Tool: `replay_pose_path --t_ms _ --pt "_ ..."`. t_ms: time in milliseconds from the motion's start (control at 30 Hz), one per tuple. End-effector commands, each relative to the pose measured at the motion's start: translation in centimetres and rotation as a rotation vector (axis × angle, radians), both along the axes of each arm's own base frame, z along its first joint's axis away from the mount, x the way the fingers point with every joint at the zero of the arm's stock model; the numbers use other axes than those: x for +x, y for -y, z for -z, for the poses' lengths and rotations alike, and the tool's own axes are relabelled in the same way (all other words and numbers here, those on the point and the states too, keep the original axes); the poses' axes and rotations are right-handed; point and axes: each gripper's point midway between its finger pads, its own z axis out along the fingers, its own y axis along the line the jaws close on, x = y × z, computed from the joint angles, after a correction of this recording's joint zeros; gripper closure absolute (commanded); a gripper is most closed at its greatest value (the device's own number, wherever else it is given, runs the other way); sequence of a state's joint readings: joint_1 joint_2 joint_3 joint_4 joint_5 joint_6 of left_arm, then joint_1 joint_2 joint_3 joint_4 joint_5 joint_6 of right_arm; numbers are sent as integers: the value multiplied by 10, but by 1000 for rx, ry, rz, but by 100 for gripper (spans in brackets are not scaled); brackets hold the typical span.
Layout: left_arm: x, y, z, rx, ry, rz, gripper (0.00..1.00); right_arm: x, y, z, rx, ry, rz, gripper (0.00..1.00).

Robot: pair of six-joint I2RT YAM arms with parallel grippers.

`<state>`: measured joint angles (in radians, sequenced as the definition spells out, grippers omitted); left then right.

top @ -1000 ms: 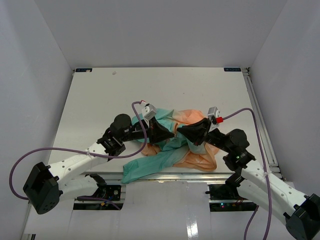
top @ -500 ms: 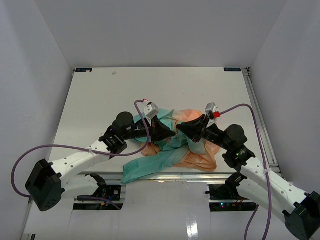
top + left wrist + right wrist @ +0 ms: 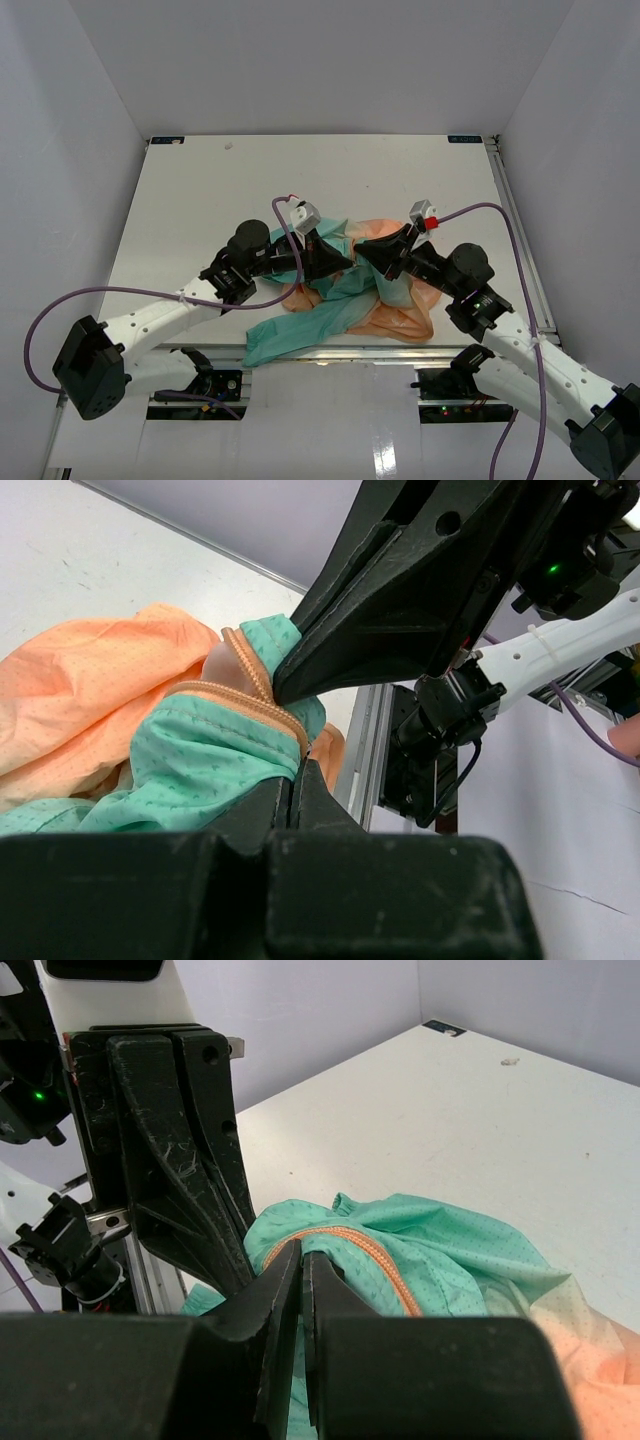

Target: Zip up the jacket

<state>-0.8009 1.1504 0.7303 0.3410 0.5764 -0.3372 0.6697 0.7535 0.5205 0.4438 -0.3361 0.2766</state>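
Observation:
The jacket lies bunched on the table's near middle, peach-orange on the right, teal-green on the left and front. My left gripper and right gripper meet tip to tip above its middle. In the left wrist view my left gripper is shut on the teal hem by the orange zipper. In the right wrist view my right gripper is shut on the teal edge at the end of the zipper. The fabric between them is lifted off the table.
The white table stretches behind and to both sides of the jacket. A teal sleeve trails to the near table edge. Grey walls enclose the back and sides. Purple cables loop from both wrists.
Both grippers have shifted a little, holding up the pinched zipper end of the jacket. The right wrist has swung slightly back.

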Motion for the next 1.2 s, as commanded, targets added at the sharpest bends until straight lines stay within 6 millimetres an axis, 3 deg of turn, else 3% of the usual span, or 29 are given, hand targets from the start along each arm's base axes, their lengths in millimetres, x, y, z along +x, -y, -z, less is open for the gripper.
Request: replay_pose_path --t_ms 0,100,200,233,267,300,400,500,600,767,900,1033,1167 --pt "-28 2 35 103 -127 118 100 18 14 -77 135 173 120 92" --pt "-17 2 31 96 -183 36 100 20 6 -59 58 131 90 92" --pt "-17 1 15 48 -230 27 100 23 -4 -20 -63 50 50 89" --pt "-18 -1 8 27 -242 25 100 23 -5 -8 -86 32 44 81" --pt "-16 -1 6 22 -240 21 100 24 -4 -7 -88 30 49 80" --pt "-16 -4 1 4 -265 20 100 26 -2 8 -113 2 67 70" --pt "-16 -10 1 -16 -344 25 100 23 7 30 -155 -31 97 55" --pt "-14 -15 1 -36 -390 35 100 20 15 30 -160 -32 118 50" --pt "-14 -19 0 -50 -433 51 100 13 24 18 -143 -5 138 47" --pt "-12 -23 -4 -63 -484 45 100 6 35 1 -165 99 154 48" --pt "-14 -25 -8 -83 -523 60 100 -2 25 -10 -242 348 70 50" --pt "-15 -29 -13 -92 -545 69 100 -20 9 -10 -301 565 -54 43" --pt "-17 -31 -13 -94 -539 64 100 -43 7 -13 -275 721 -93 41"
